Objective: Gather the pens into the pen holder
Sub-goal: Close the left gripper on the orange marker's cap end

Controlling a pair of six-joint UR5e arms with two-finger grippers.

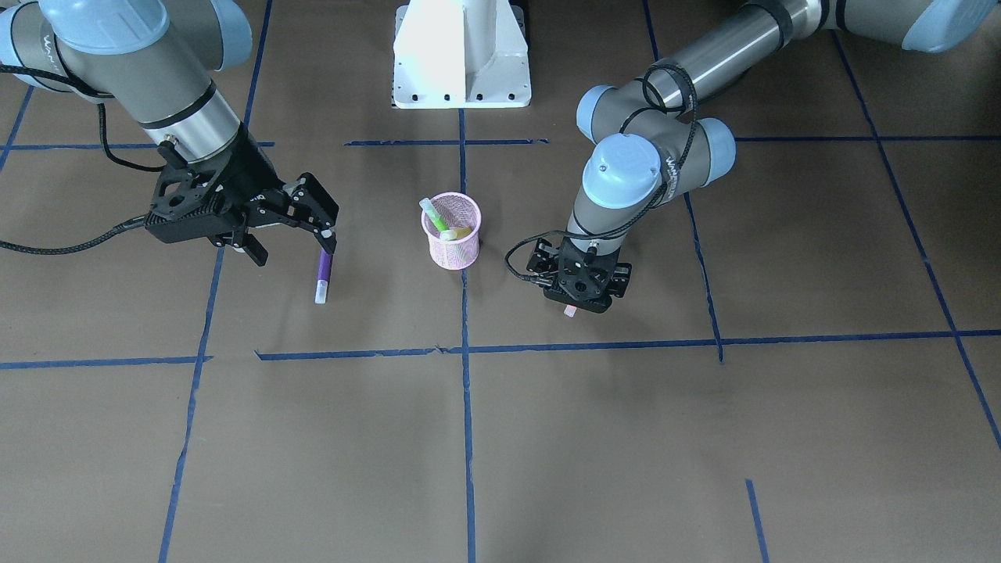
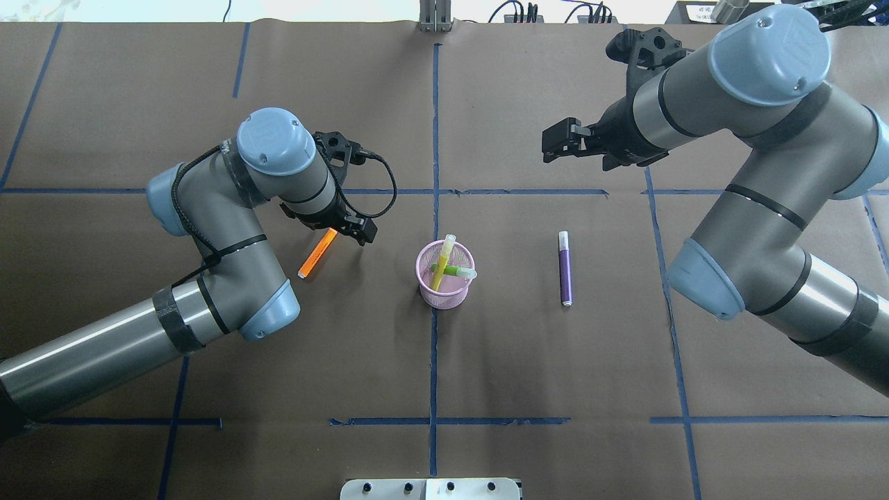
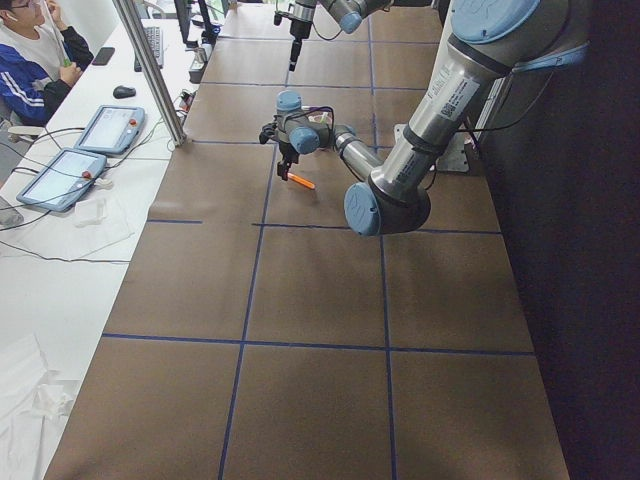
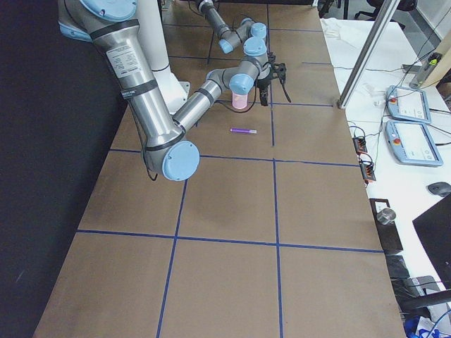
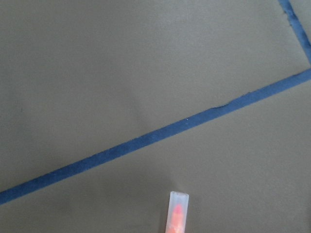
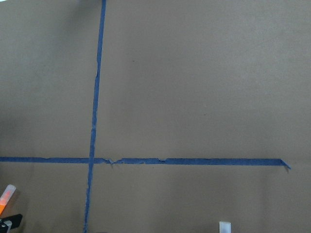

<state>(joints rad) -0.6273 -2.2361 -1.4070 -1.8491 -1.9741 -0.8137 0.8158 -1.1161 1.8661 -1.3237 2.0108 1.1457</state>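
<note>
The orange pen, which must enter the pen holder point(image 2: 444, 298) end-first, lies on the surface just below the left gripper point(image 2: 351, 230), fingers wide open, near the holder on the robot's left. Its long axis slants from the fingers back toward the robot and outward. A green pen point(image 2: 455, 270) and a yellow pen point(image 2: 444, 253) lean inside. Opposite, the purple pen point(image 2: 565, 267) lies on the surface point(image 2: 555, 361), cap pointing away from the robot; the right gripper point(image 1: 293, 246) hangs above, fingers wide.
</note>
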